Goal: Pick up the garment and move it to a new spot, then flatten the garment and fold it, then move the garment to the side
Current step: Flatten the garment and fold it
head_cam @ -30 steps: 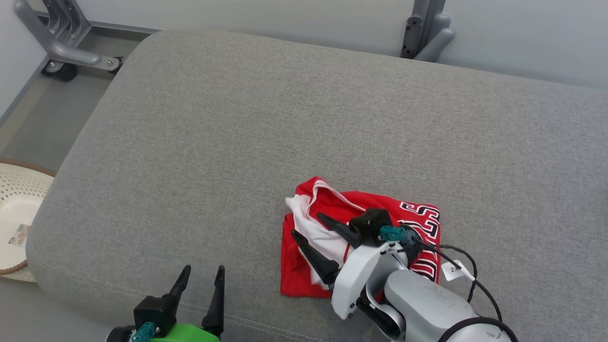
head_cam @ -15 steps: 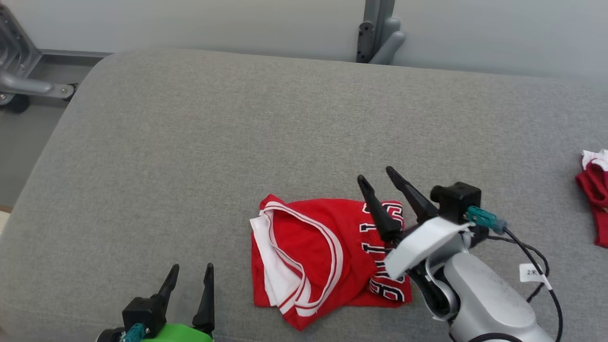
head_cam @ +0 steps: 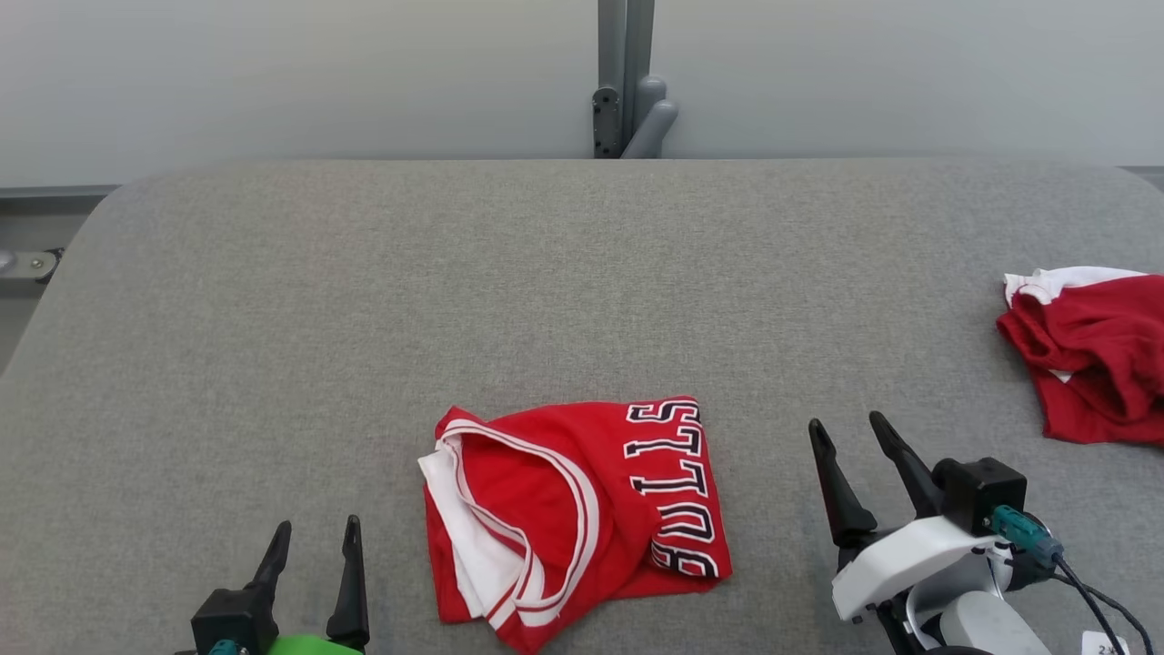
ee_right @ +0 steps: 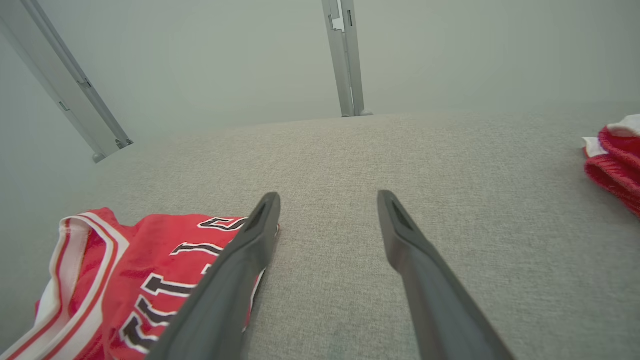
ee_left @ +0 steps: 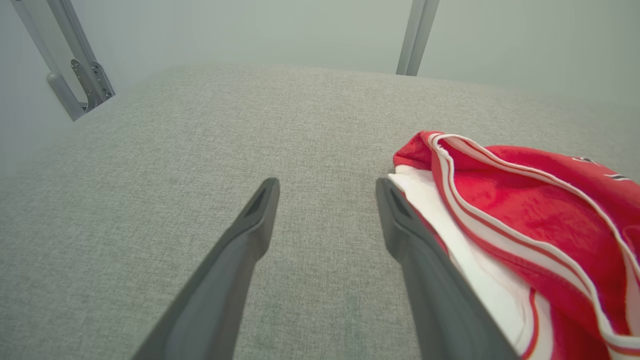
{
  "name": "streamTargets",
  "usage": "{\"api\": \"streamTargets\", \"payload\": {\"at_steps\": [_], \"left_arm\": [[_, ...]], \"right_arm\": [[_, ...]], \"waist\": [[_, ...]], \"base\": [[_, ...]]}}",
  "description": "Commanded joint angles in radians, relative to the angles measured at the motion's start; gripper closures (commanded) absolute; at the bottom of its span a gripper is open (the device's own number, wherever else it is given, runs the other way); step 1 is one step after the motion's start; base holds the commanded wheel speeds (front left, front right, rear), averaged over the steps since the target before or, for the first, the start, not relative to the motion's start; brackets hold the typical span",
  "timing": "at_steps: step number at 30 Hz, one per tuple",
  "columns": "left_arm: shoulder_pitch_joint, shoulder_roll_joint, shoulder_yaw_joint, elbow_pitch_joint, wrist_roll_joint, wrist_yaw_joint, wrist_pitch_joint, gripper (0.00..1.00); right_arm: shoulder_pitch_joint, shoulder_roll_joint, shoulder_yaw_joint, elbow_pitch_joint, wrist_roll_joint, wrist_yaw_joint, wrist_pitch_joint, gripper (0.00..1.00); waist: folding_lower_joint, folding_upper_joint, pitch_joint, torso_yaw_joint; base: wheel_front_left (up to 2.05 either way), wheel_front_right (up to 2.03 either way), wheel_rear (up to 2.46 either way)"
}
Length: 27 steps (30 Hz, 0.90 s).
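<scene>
A red jersey (head_cam: 573, 509) with white trim and black lettering lies folded near the front middle of the grey cushion (head_cam: 455, 273). It also appears at the right of the left wrist view (ee_left: 525, 220) and the lower left of the right wrist view (ee_right: 140, 270). My left gripper (head_cam: 314, 541) stands open at the lower left, a little left of the jersey, holding nothing. My right gripper (head_cam: 847, 435) is open to the right of the jersey, clear of the cloth, with nothing between its fingers.
A second crumpled red and white garment (head_cam: 1091, 355) lies at the cushion's right edge, seen too in the right wrist view (ee_right: 615, 160). A grey metal post (head_cam: 627, 82) stands against the wall behind. Bare cushion stretches across the back and left.
The camera has swung right, bringing the second garment into view. My right gripper has lifted off the jersey and drawn back to its right side, open. The jersey stays folded in place.
</scene>
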Motion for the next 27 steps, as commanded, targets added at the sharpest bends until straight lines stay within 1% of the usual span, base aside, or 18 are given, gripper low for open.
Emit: {"api": "streamTargets", "payload": {"at_steps": [1, 5, 13, 20, 27], "left_arm": [[0.012, 0.003, 0.009, -0.005, 0.009, 0.001, 0.001, 0.00], [0.028, 0.003, 0.031, -0.012, 0.019, -0.002, 0.001, 0.00], [0.055, 0.003, 0.052, -0.030, 0.034, -0.005, 0.001, 0.00], [0.064, 0.003, 0.047, -0.032, 0.034, -0.001, 0.001, 0.00], [0.054, 0.003, 0.033, -0.029, 0.030, 0.001, 0.001, 0.00]], "right_arm": [[0.017, 0.005, -0.010, -0.011, -0.012, 0.000, -0.002, 0.00], [0.061, 0.018, -0.039, -0.041, -0.061, 0.000, -0.002, 0.00], [0.118, 0.041, -0.064, -0.079, -0.101, 0.000, -0.002, 0.00], [0.133, 0.047, -0.067, -0.091, -0.116, 0.000, -0.002, 0.00], [0.129, 0.049, -0.064, -0.081, -0.119, 0.000, -0.002, 0.00]], "waist": [[0.0000, 0.0000, -0.024, -0.031], [0.0000, 0.0000, -0.040, -0.062], [0.0000, 0.0000, -0.062, -0.098], [0.0000, 0.0000, -0.064, -0.104], [0.0000, 0.0000, -0.056, -0.089]], "base": [[0.00, 0.00, 0.00], [0.00, 0.00, 0.00], [0.00, 0.00, 0.00], [0.00, 0.00, 0.00], [0.00, 0.00, 0.00]]}}
